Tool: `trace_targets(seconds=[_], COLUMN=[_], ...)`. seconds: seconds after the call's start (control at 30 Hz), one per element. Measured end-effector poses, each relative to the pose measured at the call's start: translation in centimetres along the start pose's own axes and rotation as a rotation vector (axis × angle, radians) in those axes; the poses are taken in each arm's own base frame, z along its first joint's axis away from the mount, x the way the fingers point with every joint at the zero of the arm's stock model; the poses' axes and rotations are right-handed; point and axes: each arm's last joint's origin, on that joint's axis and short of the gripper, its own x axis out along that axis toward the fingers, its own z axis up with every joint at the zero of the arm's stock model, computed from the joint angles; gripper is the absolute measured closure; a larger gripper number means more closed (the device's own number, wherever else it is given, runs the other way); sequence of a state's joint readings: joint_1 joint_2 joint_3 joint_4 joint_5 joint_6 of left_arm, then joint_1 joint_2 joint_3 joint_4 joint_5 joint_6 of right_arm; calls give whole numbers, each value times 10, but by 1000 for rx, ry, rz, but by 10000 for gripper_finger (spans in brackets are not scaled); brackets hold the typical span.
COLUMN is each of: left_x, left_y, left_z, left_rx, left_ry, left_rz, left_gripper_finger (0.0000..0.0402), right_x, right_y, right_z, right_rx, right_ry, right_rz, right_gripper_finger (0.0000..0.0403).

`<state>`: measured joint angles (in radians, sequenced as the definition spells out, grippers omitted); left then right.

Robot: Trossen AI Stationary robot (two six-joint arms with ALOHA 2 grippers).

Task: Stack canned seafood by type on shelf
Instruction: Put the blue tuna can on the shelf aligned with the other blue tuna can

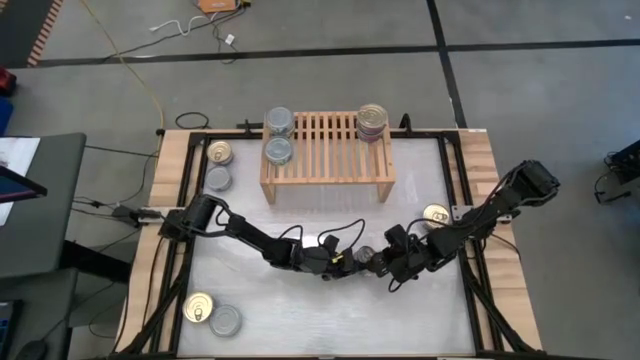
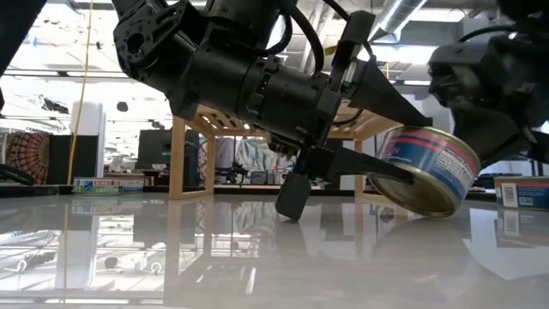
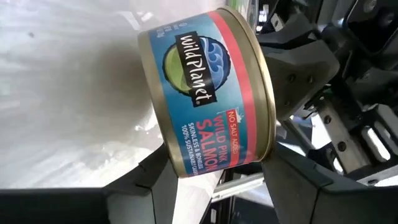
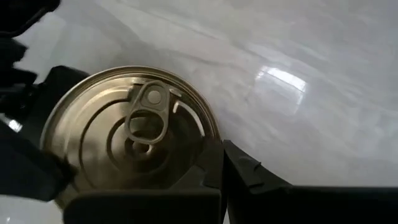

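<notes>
**Tin caught between two grippers at mid-table**

Grippers are meeting over the middle of the white table [image 1: 300,320], in front of the shelf [image 1: 327,150]. Between them a salmon tin [image 2: 426,170] is sitting tilted on edge, its gold pull-tab lid [image 4: 134,127] facing the right gripper [image 1: 392,266]. The left gripper [image 1: 352,262] is reaching in from the other side, one finger [image 2: 364,165] running under the tin's side and the other over it, the two about half spread and gripping the tin. The right gripper's fingers are lying closed together beside the lid.

On the shelf, two silver-topped stacks [image 1: 279,137] are standing at the left end and one gold-topped stack [image 1: 372,122] at the right end. Loose tins are lying on the table's left side [image 1: 217,167], near corner [image 1: 212,314] and right edge [image 1: 436,214].
</notes>
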<state>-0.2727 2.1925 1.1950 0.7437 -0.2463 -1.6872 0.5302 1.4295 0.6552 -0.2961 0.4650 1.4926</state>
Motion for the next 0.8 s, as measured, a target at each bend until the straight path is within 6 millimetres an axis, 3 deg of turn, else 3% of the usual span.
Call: trace_targets(seconds=[0.17,0.43,0.8], left_x=[1,-2,-22], left_y=[-3,-12,-61], left_z=[4,8,23], left_rx=[28,92,239], left_ry=[27,75,132], left_rz=[-20,-24,-33], left_gripper_finger=[211,206,206], right_x=[-16,-40,-82], right_y=[9,3,-23], right_z=[2,6,17], right_rx=[13,-8,4], right_ry=[-13,-37,-60], right_rz=[96,112,78], right_gripper_finger=[380,380,380])
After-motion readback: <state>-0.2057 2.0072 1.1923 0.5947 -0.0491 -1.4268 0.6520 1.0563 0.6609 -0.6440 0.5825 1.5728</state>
